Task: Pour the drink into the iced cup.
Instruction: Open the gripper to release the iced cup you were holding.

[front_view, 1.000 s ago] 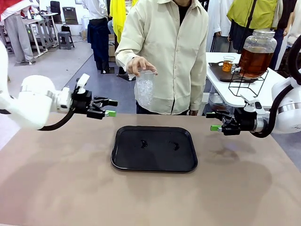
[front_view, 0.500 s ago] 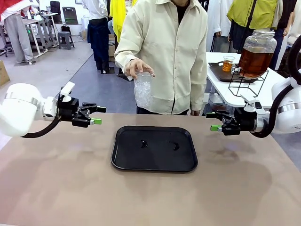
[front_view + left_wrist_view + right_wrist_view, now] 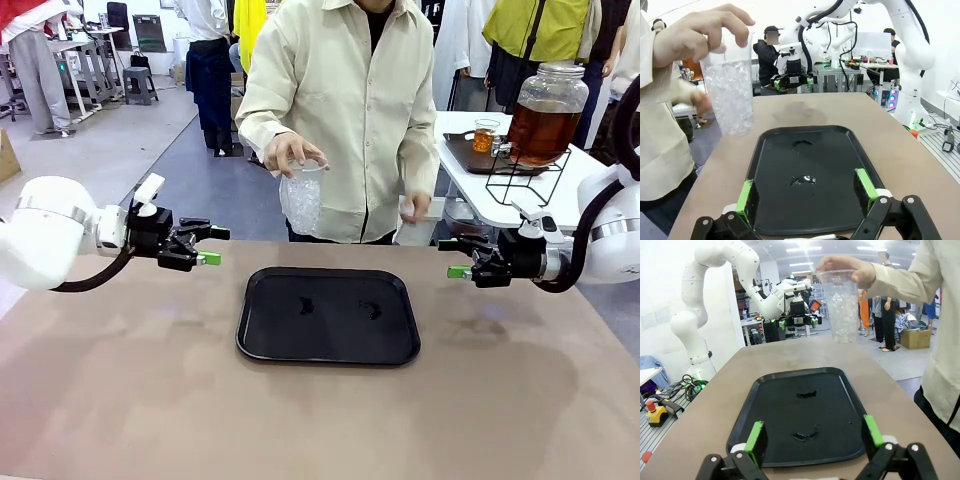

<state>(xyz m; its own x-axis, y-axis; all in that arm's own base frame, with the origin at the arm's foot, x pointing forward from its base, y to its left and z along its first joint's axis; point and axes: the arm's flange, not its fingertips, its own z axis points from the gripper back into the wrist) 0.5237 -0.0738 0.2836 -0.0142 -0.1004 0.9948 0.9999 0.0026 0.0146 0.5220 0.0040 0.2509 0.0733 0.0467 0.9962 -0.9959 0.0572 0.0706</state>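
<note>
Both grippers, left [image 3: 205, 246] and right [image 3: 452, 258], gape empty over the tan table [image 3: 120, 400]; flat black rectangular tray [image 3: 328, 315] at frame centre; busy workshop behind.

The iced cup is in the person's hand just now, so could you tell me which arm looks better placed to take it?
Probably the left. The iced cup hangs left of the tray's middle, nearer the open left gripper than the open right gripper.
</note>
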